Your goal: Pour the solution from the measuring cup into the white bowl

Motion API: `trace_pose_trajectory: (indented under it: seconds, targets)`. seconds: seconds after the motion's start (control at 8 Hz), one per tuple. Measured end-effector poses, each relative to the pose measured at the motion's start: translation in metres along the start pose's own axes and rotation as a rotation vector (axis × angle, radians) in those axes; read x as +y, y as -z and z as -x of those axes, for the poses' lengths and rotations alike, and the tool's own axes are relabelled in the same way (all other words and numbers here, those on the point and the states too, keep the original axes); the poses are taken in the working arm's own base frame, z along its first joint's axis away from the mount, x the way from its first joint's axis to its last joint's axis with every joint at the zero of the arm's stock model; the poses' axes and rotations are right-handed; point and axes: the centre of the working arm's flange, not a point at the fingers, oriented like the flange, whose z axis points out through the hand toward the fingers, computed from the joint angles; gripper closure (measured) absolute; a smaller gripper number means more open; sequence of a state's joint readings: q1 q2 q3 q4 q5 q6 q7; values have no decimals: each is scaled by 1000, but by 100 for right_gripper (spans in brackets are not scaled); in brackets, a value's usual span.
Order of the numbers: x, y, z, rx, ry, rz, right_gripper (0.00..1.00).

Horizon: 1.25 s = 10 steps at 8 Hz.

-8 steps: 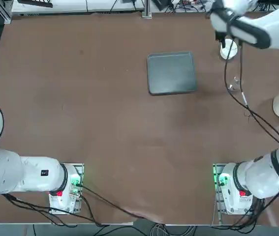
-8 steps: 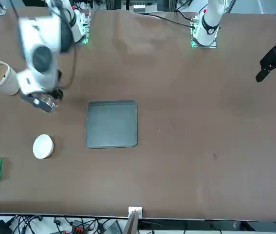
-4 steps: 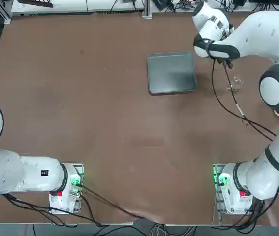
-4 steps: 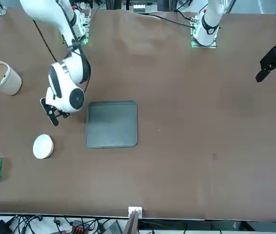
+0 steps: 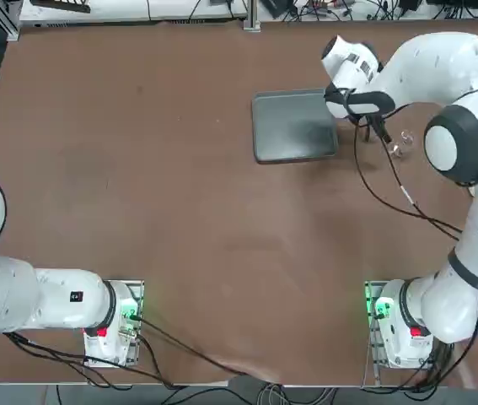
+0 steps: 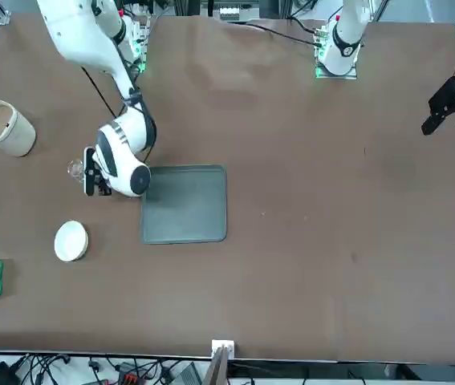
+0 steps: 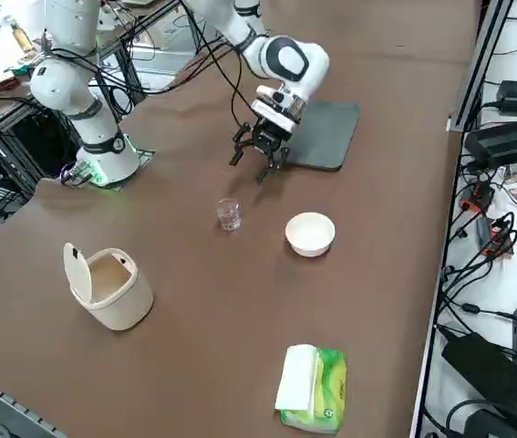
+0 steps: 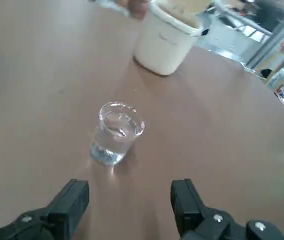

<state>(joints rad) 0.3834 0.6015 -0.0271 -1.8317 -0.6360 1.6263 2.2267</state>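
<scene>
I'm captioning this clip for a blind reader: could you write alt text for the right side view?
The right gripper hangs open just above the brown table, beside a grey tray, pointing toward a small clear measuring cup that stands upright and untouched. A white bowl sits near the cup; nearer the camera are a lidded cream container and a green tissue pack.

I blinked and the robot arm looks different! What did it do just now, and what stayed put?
The right gripper came down, turned and now points, open, at the measuring cup, next to the grey tray. It has grabbed nothing. The cup, bowl, tray, lidded off-white container and green tissue pack stayed where they were.
</scene>
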Motion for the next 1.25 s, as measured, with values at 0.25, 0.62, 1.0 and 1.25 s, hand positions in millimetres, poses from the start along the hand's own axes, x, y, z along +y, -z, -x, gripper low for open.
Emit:
trace_pose_trajectory:
  seconds: [0.25, 0.62, 1.0, 1.25]
  targets:
    - [-9, -32, 17, 79, -136, 12, 0]
    - [-17, -58, 25, 144, -238, 8, 0]
    - [-25, -83, 28, 206, -296, -2, 0]
    - [-29, -94, 26, 223, -312, -7, 0]
